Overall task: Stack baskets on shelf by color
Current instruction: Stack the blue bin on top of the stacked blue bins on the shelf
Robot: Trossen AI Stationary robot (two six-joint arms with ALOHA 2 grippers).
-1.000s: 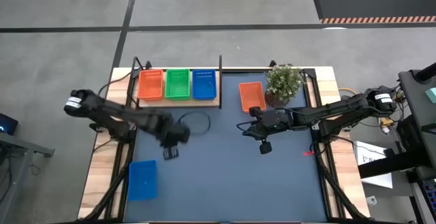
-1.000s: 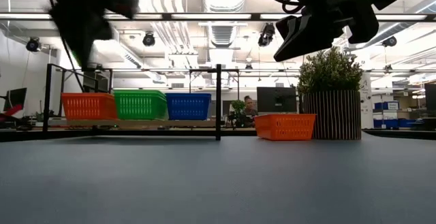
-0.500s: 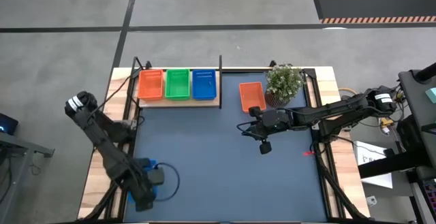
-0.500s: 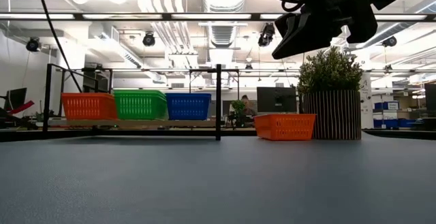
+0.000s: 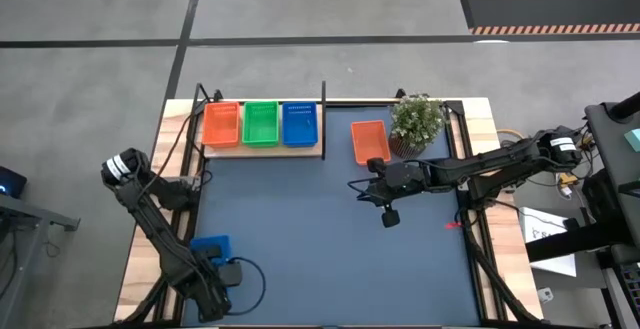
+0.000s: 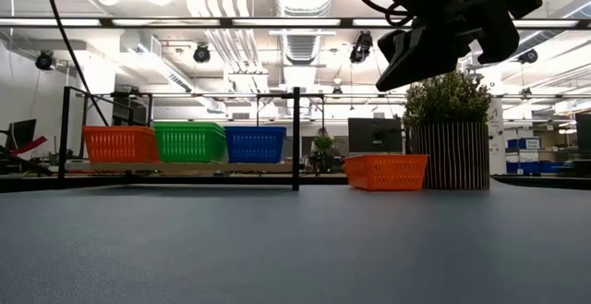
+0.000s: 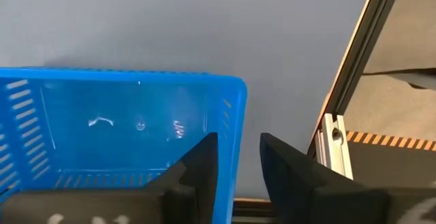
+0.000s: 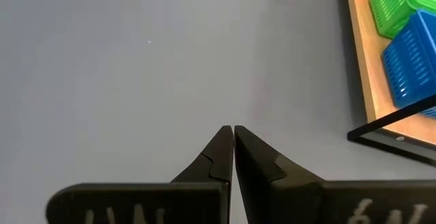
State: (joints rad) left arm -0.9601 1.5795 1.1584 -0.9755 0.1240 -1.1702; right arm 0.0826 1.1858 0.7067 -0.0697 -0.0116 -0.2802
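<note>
Three stacks of baskets are being kept on the shelf [image 5: 262,150] at about eleven o'clock on the table: an orange stack [image 5: 221,124], a green stack [image 5: 260,123] and a blue stack [image 5: 299,123], side by side, with the black post [image 5: 323,117] at the shelf's one-o'clock end. How many baskets are nested in each stack cannot be told. Two baskets are being left off the shelf, so the task is judged to be mostly done but not finished. A loose blue basket [image 5: 209,248] is being addressed at about seven o'clock on the dark mat [image 5: 330,239], near the table's edge; in the left wrist view the left gripper [image 7: 238,157] is being held with its jaws parted astride the basket's rim, one finger inside the wall and one outside, and a grip is not yet being made. A loose orange basket [image 5: 369,141] is being left at about one o'clock, just beside the potted plant [image 5: 417,121]. The right gripper [image 5: 388,215] is being held clenched and empty above the mat near the centre, slightly toward three o'clock, apparently waiting. By judgement, the blue basket is being readied for the blue stack, and the orange one is being left for afterwards.
</note>
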